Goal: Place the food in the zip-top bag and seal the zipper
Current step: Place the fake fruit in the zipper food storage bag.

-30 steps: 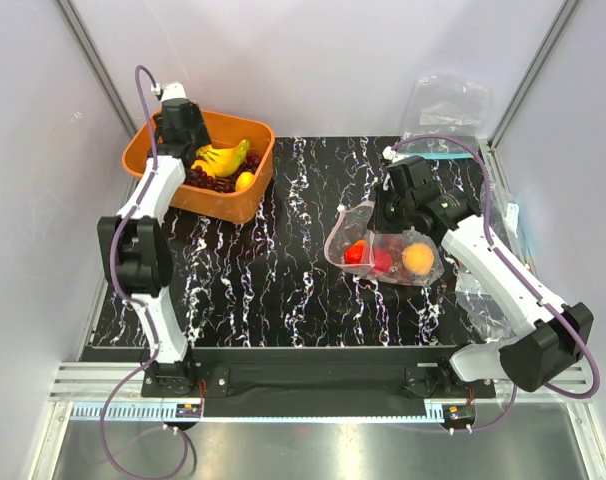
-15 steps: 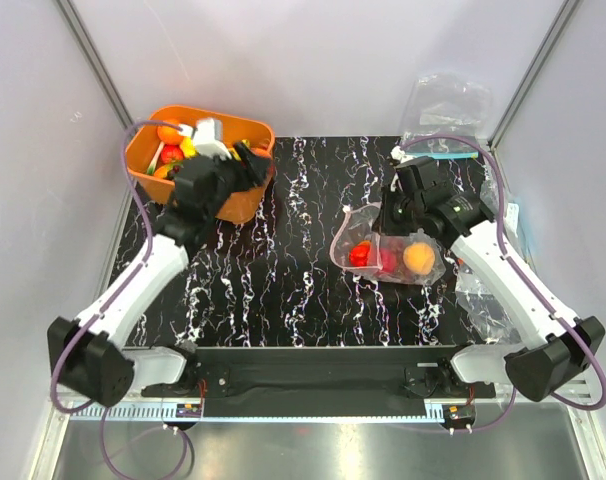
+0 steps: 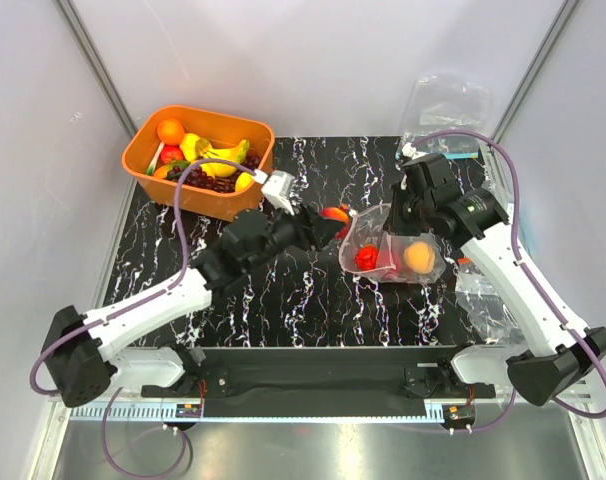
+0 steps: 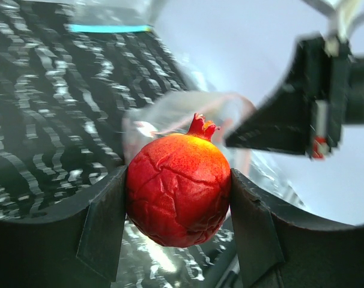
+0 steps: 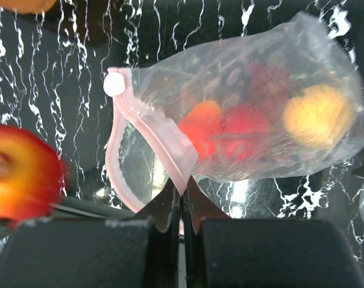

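Observation:
The clear zip-top bag [image 3: 393,250] lies on the black marbled table and holds two red fruits and a yellow-pink peach [image 3: 417,257]. Its pink zipper strip [image 5: 147,129] stands open in a loop. My right gripper [image 5: 183,195] is shut on the zipper strip and holds the mouth up. My left gripper [image 3: 333,222] is shut on a red fruit [image 4: 179,189] with a small crown, held just left of the bag's mouth. The same fruit shows blurred in the right wrist view [image 5: 23,174]. More toy fruits lie in the orange basket [image 3: 148,170].
The orange basket at the back left also holds a yellow banana bunch [image 3: 218,157] and dark grapes [image 3: 213,183]. Another clear bag with a teal strip [image 3: 448,110] lies at the back right. Crinkled clear plastic [image 3: 483,295] lies at the table's right edge.
My left arm has swung from the orange basket across the table to the bag's mouth, carrying a red fruit. My right gripper has kept its hold on the zipper strip.

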